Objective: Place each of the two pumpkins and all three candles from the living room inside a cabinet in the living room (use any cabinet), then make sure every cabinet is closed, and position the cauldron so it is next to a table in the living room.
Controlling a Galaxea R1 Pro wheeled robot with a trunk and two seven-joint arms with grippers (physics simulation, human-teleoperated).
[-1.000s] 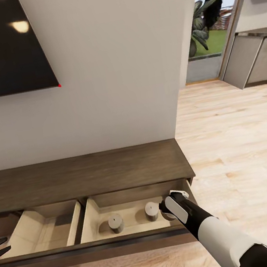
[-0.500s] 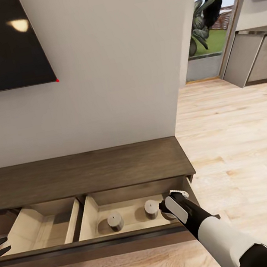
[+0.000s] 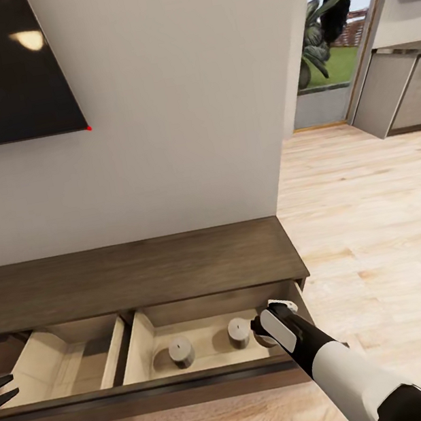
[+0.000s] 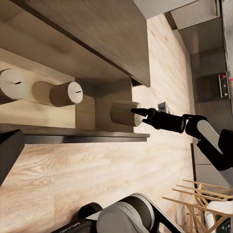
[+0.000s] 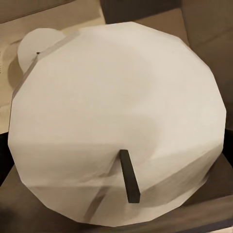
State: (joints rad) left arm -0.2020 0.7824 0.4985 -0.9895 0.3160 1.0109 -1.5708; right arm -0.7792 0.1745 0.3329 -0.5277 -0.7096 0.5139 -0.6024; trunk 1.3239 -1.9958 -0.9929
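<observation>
Stubby grey-beige candle [image 4: 122, 113], flat top with dark wick, sits clenched in your right gripper [image 4: 138, 113] inside the cabinet's [image 3: 139, 273] open right drawer [image 3: 140, 340]. Two matching candles [image 3: 181, 351] [image 3: 239, 332] stand beside it. Left gripper [image 3: 2, 391]: state unclear.

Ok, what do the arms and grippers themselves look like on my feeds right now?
In the head view the right arm has a glossy white forearm shell, a black wrist section and a black elbow; a pale grey oval panel sits on the wrist. The right gripper has slim, black, tapered fingers. Of the left gripper, black pointed fingertips show at the picture's edge. No cables are visible; pale lettering shows on a black arm part in the left wrist view.
</observation>
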